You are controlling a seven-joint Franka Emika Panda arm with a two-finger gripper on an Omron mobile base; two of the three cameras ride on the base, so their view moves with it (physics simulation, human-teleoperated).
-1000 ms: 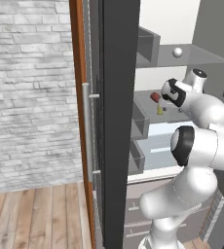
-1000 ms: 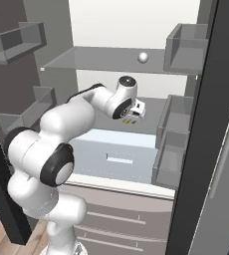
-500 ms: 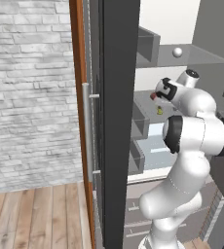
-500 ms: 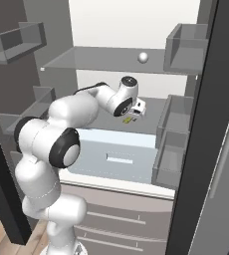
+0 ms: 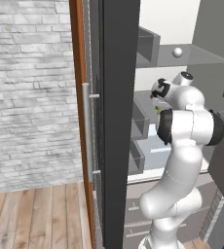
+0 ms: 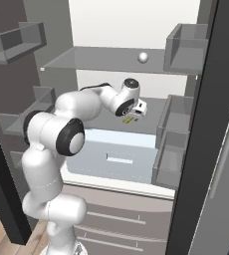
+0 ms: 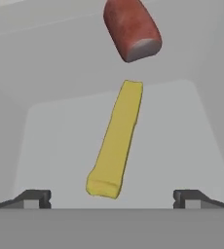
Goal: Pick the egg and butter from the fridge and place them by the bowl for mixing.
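Observation:
The fridge [image 5: 118, 126] stands open in front of me. On its middle shelf lies the butter [image 7: 116, 141], a thin yellow bar pointing away from the hand; it also shows as a yellow speck [image 6: 131, 120] [image 5: 158, 110]. My gripper [image 7: 111, 199] is open just short of the bar's near end, one dark fingertip [image 7: 34, 198] on each side of it, touching nothing. From the base views the gripper [image 6: 133, 114] [image 5: 156, 102] hangs low over that shelf. The egg [image 6: 143, 58] [image 5: 177, 52] rests on the glass shelf above. The bowl is out of view.
A red-brown sausage-like piece [image 7: 132, 30] lies just beyond the butter's far end. A pale drawer [image 6: 116, 157] sits under the shelf. Grey door shelves [image 6: 173, 144] flank the opening on the right, and the dark door edge [image 5: 119, 194] on the left.
The arm's elbow has swung up and in toward the fridge, and the hand has edged slightly closer to the butter. Butter and egg lie where they were.

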